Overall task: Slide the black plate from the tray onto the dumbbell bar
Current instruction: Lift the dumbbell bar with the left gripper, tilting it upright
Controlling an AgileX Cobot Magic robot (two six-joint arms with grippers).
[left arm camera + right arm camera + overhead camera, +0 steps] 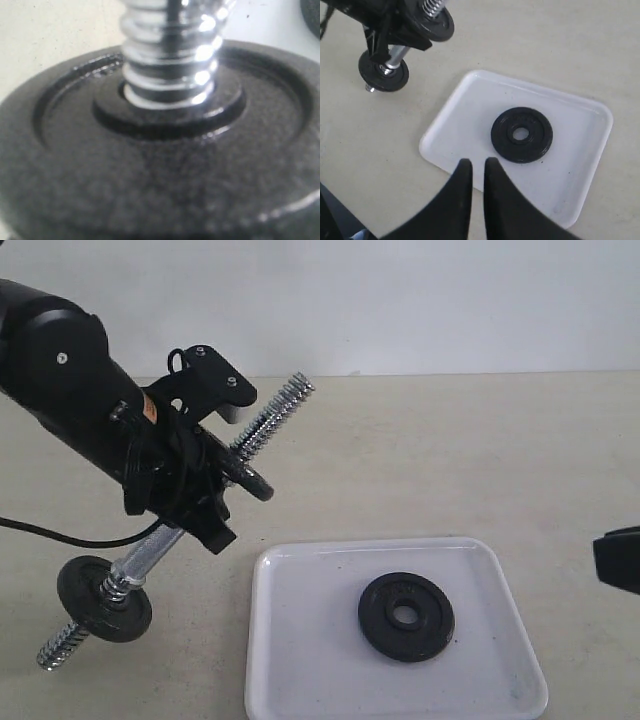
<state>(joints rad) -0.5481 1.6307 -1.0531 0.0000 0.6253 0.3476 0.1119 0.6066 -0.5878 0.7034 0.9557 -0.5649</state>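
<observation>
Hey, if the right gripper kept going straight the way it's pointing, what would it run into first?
Probably the tray, on its bare white floor just short of the black plate. The right gripper aims down at that spot with nothing in between, though depth is hard to judge.

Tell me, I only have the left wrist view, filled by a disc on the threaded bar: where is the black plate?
Observer: The black plate lies flat in the white tray, nothing touching it.
Operator: And the right gripper?
Observer: The right gripper hangs beside the tray, jaws nearly together, empty.
Operator: How's the bar sitting?
Observer: The left gripper holds the dumbbell bar tilted, one end's disc raised, the other end's disc down at the table.
</observation>
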